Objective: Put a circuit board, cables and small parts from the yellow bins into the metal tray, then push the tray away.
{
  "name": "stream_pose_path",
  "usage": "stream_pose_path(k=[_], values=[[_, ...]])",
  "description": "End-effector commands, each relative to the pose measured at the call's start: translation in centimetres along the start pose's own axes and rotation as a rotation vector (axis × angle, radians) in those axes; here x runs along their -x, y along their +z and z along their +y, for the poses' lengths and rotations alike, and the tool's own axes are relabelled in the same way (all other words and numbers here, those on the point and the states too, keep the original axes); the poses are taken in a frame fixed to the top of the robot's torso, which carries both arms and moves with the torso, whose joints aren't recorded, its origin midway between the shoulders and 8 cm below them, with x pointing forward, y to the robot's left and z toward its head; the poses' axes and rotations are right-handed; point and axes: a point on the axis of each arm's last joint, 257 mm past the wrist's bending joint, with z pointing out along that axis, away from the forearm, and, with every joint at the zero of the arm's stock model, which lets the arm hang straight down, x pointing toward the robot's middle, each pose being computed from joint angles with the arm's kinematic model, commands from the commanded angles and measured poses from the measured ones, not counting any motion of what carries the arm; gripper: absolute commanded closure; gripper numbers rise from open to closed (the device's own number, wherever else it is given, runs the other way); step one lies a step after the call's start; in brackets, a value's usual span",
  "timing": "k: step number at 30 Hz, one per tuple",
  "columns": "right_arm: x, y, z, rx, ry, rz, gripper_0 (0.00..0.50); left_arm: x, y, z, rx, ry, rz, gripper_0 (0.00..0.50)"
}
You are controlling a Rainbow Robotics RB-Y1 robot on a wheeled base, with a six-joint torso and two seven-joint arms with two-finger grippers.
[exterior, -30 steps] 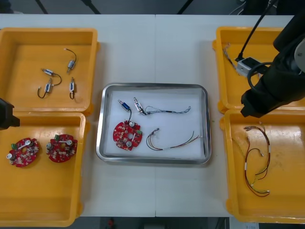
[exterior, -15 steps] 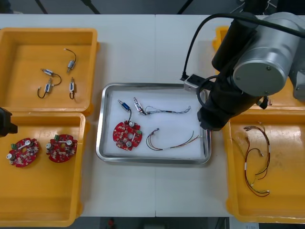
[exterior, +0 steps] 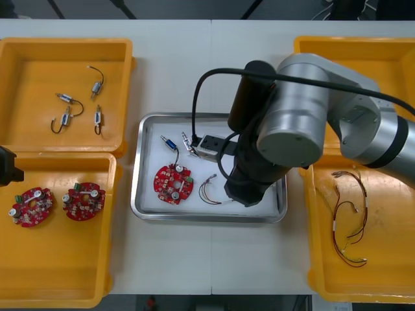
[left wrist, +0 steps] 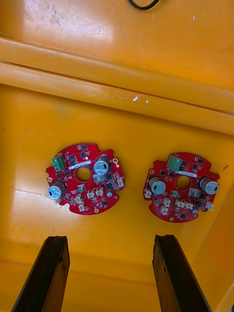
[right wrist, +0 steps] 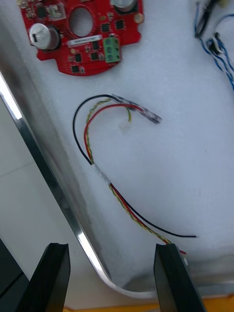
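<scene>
Fingers of the right gripper [right wrist: 111, 279] stand spread and empty over the shiny metal tray's [right wrist: 44, 165] near rim; inside lie a red, yellow and black cable [right wrist: 100, 173] and a round red circuit board [right wrist: 83, 34]. Left gripper [left wrist: 109, 278], likewise spread, hangs above a yellow bin's [left wrist: 122, 122] two boards [left wrist: 85, 185].

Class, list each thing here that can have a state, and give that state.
Right gripper: open, at tray's rim.
Left gripper: open, above a bin.
Tray: loaded, between bins.
Board: flat in tray.
Red and yellow cable: loose in tray.
Blue and white cable: loose in tray.
</scene>
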Motion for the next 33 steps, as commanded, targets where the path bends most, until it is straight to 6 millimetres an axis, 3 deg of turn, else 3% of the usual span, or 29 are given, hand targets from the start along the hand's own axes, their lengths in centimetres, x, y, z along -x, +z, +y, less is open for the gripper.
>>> stream_pose_path(k=[1,13,22,33], values=[[3.4,0.5,3.0,-0.041,-0.150,-0.046,0.000,0.7,-1.0,1.5,0.038,0.106,-0.018,0.000],[3.8,4.4,6.0,-0.099,-0.276,-0.053,0.000,1.3,-1.1,0.7,0.010,0.231,-0.041,0.000],[3.6,6.4,6.7,-0.123,-0.297,-0.020,0.000,1.4,-1.1,0.6,0.008,0.244,-0.044,0.000],[4.2,7.5,6.3,-0.152,-0.292,-0.015,0.000,1.4,-1.1,0.6,0.009,0.244,-0.044,0.000]])
